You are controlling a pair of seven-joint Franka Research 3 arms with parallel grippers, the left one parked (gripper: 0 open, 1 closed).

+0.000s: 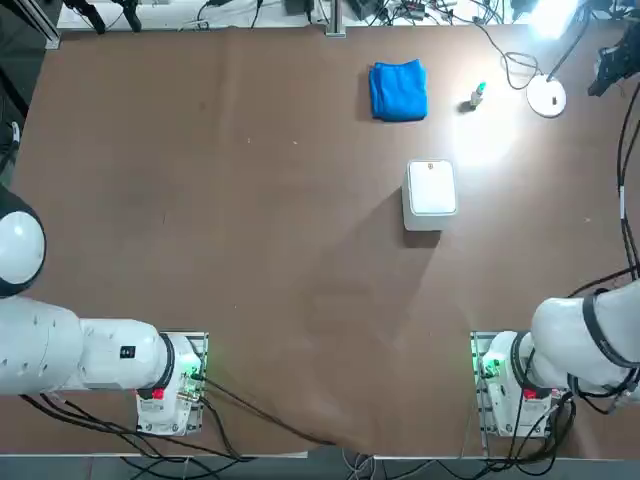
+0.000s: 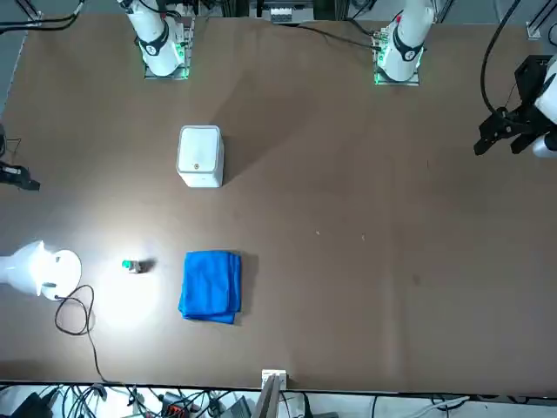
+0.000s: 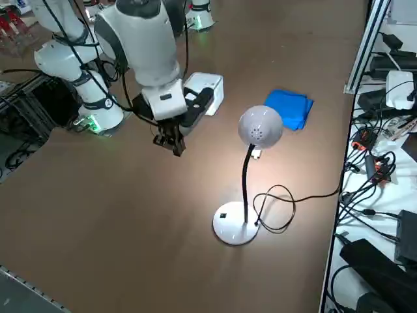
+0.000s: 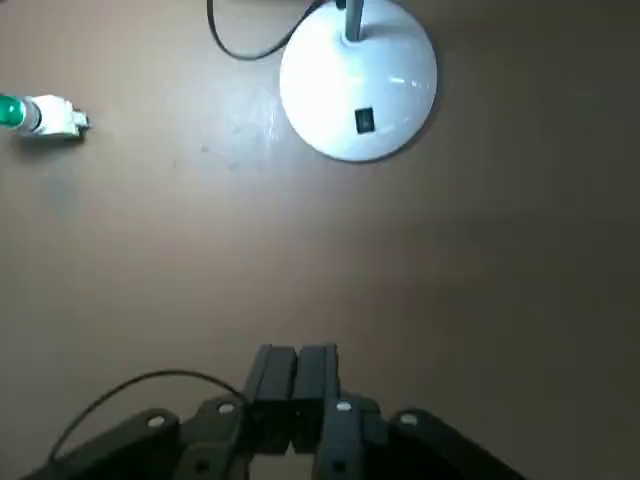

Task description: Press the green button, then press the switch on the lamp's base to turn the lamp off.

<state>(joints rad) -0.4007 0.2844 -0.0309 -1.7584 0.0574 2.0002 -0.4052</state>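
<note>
**Above bare table, right gripper shut, lamp lit**

At the right edge of the top view your right arm is cut off, its hand in frame at the upper right. From the side, the right gripper (image 3: 174, 145) points down over bare table, fingers (image 4: 296, 375) pressed together, holding nothing. The lamp (image 3: 259, 128) shines; its base (image 4: 358, 80) shows a small black switch (image 4: 363, 120). The green button (image 4: 12, 111) lies on its side nearby, upper left in the wrist view.

From overhead we lose the lamp's head (image 1: 552, 18) in its own glare; in the wrist view the green button (image 4: 14, 112) is cut by the edge.
</note>
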